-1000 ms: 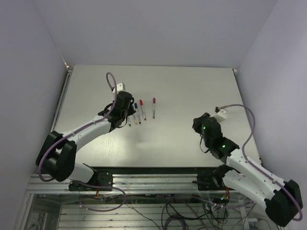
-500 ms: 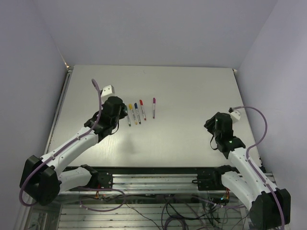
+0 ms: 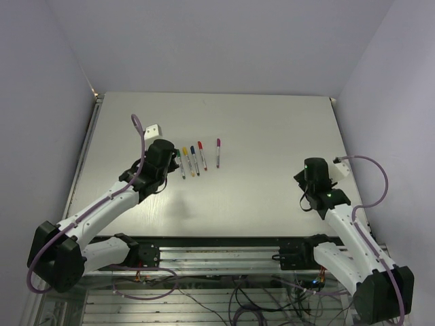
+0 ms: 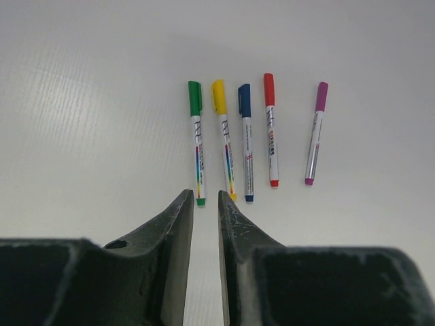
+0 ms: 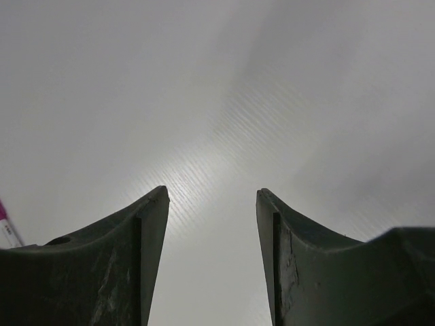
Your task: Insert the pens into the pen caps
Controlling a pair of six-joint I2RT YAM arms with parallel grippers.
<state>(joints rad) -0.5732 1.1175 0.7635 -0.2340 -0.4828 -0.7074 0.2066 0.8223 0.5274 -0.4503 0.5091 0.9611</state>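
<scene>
- Five pens point(image 3: 195, 159) lie in a row on the table point(image 3: 285, 122), left of centre in the top view and upper centre in the left wrist view.
- They lie roughly parallel, w/ the capped ends toward the top of the frame.
- Left to right in the wrist view: green pen point(image 4: 198, 153), yellow pen point(image 4: 228, 159), blue pen point(image 4: 248, 159), red pen point(image 4: 271, 146), purple pen point(image 4: 313, 146).
- Each one has its cap on: green cap point(image 4: 195, 98), yellow cap point(image 4: 219, 96), blue cap point(image 4: 244, 100), red cap point(image 4: 269, 89), purple cap point(image 4: 321, 96).
- The first four sit close tog. but not touching. The purple pen lies apart w/ a wider gap and leans a bit.
- The left gripper point(image 4: 204, 198) is at bottom centre of its wrist view, w/ fingers point(image 4: 178, 224) parted by a narrow slit and nothing btwn them.
- Its tips sit just below the lower ends of the green & yellow pens. I can't see any contact.
- In the top view the left arm point(image 3: 102, 200) reaches in from the lower left, its head just left of the row.
- The right gripper point(image 5: 212, 193) has its jaws wide apart and holds nothing. Table surface shows btwn them.
- In the top view the right arm point(image 3: 346, 227) is at the right side of the frame, well apart from the pens.
- A purple-and-white sliver shows at the lower-left edge of the right wrist view. There's too little of it to say what it is.
</scene>
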